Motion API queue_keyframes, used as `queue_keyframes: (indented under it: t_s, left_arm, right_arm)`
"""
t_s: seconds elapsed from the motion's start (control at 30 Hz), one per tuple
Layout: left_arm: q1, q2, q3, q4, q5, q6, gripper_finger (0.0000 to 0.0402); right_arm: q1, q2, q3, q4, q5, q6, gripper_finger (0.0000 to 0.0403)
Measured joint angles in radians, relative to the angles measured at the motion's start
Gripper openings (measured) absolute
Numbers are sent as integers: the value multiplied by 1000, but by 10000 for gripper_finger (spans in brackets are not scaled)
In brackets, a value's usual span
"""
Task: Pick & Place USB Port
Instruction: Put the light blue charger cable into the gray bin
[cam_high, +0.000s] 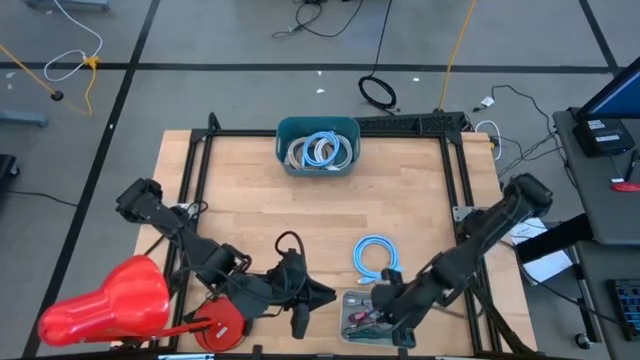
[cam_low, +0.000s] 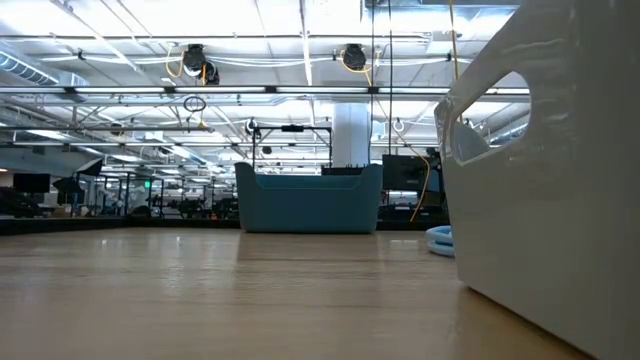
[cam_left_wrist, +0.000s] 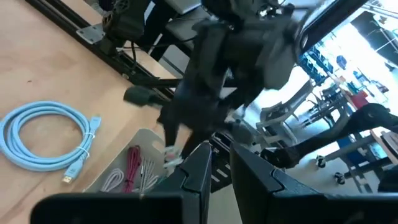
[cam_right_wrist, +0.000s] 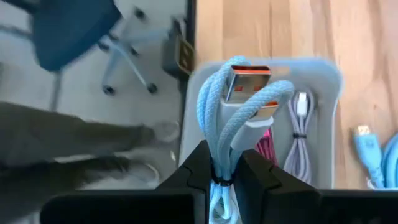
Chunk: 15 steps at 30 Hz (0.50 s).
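While right gripper pinches coiled light-blue USB cable over grey tray, we reckon grey tray drop comes next; left gripper fingers nearly together, empty.

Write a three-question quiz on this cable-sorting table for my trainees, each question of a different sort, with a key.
1. True or false: the right gripper is shut on a bundled light blue USB cable.
2. Where does the teal plastic bin stand? A) far edge of the wooden table B) on the floor C) beside the red plastic object
3. What lies loose on the table near the grey tray?

Key: 1 true. 2 A. 3 A coiled light blue cable.
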Motion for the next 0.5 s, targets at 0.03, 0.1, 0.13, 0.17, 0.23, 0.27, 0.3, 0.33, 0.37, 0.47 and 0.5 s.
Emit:
queue_keyframes:
  t_s: [0.03,0.1,0.13,0.17,0.23,0.27,0.3,0.33,0.37,0.47,0.5]
  left_arm:
    - [-1,0,0,-1,0,0,63]
    - [-2,0,0,-1,0,0,63]
    - [-3,0,0,0,0,-1,63]
    - [-4,0,0,0,-1,-5,63]
    - [-9,0,0,0,-7,-8,63]
    - [-10,0,0,-1,-11,-9,63]
    - [-12,2,0,0,-14,-10,63]
    - [-15,3,0,1,-18,-15,63]
    - [-17,4,0,1,-21,-19,63]
    - [-25,8,0,0,-30,-26,63]
    - [-27,10,0,1,-35,-27,63]
  right_arm:
    - [4,22,0,-2,-1,-5,30]
    - [8,59,0,-8,-18,-24,30]
    - [9,73,0,-20,-26,-33,30]
    - [11,86,0,-37,-27,-41,30]
    - [14,106,0,-63,-27,-61,30]
    - [14,111,0,-73,-24,-70,30]
    - [14,115,0,-83,-24,-76,30]
    - [14,117,0,-90,-23,-80,30]
    - [14,119,0,-90,-23,-82,30]
    - [14,120,0,-82,-24,-90,30]
    - [14,120,0,-81,-24,-91,30]
